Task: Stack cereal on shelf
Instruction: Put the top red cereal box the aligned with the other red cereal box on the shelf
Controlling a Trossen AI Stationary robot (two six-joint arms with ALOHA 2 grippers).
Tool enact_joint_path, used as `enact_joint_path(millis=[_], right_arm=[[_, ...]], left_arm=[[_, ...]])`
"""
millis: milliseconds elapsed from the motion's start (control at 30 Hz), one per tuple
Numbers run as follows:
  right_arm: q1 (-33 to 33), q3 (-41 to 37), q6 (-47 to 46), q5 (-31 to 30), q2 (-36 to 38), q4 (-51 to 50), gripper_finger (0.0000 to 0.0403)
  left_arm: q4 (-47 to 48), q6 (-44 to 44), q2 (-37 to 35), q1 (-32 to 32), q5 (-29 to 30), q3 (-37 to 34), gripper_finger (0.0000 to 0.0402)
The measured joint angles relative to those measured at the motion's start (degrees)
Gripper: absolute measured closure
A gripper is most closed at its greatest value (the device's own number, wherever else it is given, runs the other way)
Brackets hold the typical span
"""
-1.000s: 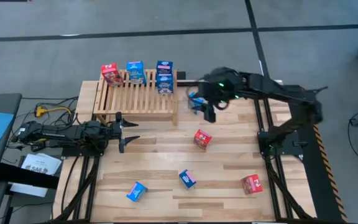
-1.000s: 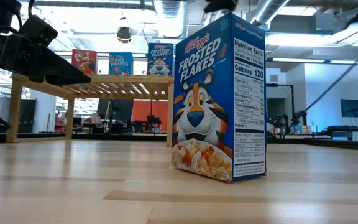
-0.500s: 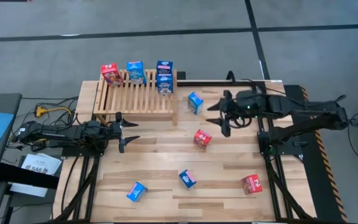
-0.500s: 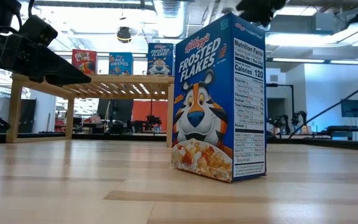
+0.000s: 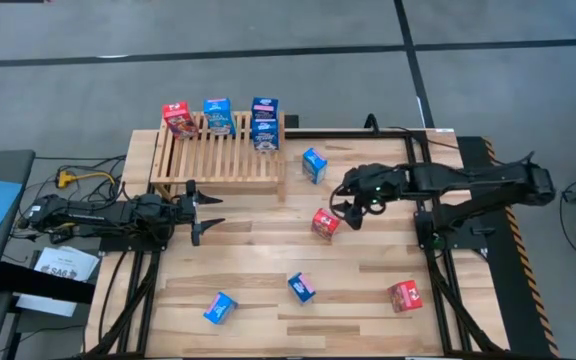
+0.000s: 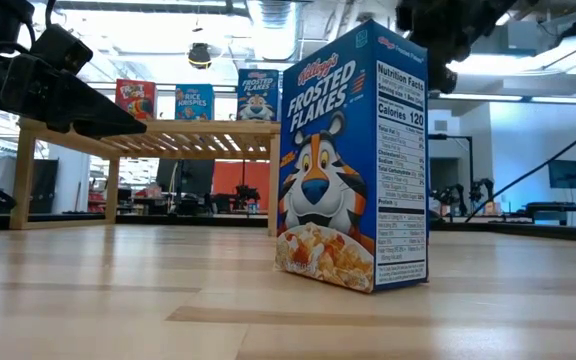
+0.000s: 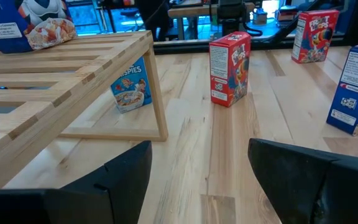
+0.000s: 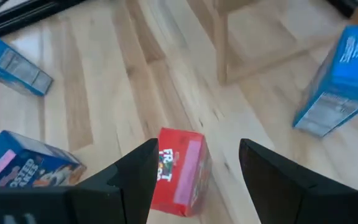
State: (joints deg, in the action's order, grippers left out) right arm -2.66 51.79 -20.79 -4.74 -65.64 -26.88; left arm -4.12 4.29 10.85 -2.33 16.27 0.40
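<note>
Overhead, table-level and two wrist views, all sharing the shelf [image 5: 223,150] corner.

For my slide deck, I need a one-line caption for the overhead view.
Right hand open above a red box; four boxes stand on the shelf.

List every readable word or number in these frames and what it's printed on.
"Kellogg's FROSTED FLAKES", "Nutrition Facts", "Calories 120": near blue box, low view.
"RICE KRISPIES": blue box on the shelf; shelf.
"Kellogg's": far blue shelf box, name below blurred.
"FR..T", cut off: red box ahead of the right gripper.
"...ISPIES", partly hidden: blue box past the shelf leg.
Red shelf box and other boxes' print: too small or blurred.
</note>
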Motion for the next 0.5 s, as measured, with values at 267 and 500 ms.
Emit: enact_joint_path(millis=[267,500], right_arm=[[1.3,0.0,-5.3,-0.4,-7.3,-1.4,0.0154],[3.0,0.0,-9.4,-1.3,-11.2,-0.8,0.0154]], left_arm=[[0.0,0.0,0.0,0.0,0.0,0.0,0.0143],[0.0,0.0,0.0,0.0,0.0,0.0,0.0143]])
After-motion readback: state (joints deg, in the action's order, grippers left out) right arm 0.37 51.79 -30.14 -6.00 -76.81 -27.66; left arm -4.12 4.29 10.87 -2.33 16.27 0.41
